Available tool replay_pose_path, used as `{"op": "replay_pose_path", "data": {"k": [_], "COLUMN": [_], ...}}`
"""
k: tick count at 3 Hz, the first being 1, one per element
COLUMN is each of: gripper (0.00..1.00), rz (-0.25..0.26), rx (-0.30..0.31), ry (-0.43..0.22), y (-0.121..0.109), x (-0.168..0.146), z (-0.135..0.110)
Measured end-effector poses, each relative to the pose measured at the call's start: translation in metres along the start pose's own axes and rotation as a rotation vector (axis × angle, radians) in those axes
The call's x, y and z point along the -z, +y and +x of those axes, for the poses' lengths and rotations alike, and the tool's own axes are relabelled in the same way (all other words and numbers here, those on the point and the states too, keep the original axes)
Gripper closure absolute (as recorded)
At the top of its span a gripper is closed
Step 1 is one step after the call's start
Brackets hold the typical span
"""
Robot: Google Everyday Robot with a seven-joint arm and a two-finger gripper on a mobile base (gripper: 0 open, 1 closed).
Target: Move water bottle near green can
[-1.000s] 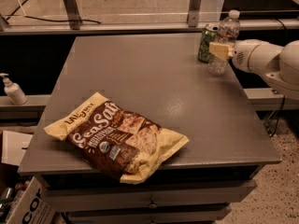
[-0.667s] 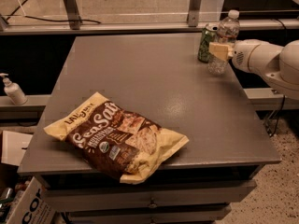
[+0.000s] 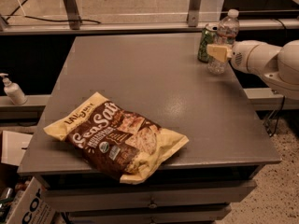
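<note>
A grey metal table (image 3: 154, 78) bears a brown-and-yellow crisp bag (image 3: 117, 136) at seven o'clock, well apart from the rest. At one o'clock the gripper (image 3: 218, 52) is opening around an upright clear ribbed plastic water bottle (image 3: 226, 31). The dark green can (image 3: 204, 43) is just beside it at its nine o'clock. A white pump dispenser (image 3: 13, 90) stands off-table, far left.

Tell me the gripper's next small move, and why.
Probably back the open fingers away from the bottle. The gripper appears open around the middle of the water bottle, which stands upright at the far right of the table, right beside the green can, so the bottle looks placed.
</note>
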State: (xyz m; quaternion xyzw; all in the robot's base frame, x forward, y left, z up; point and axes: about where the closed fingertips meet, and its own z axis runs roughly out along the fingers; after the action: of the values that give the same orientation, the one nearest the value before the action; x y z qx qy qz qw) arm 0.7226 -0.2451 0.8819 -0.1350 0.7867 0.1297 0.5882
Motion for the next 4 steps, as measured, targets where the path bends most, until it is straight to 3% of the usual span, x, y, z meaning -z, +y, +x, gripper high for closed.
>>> {"op": "replay_pose_path", "data": {"k": [1,3,4], "gripper": [0.0,0.0,0.0], "rz": [-0.019,-0.042,-0.08], "rx": [0.027,0.027,0.009], "ry": [0.006,-0.01,0.003], "y": [0.007,0.005,0.003], "x": [0.003,0.035,0.08], "z": [-0.001,0.0,0.015]}}
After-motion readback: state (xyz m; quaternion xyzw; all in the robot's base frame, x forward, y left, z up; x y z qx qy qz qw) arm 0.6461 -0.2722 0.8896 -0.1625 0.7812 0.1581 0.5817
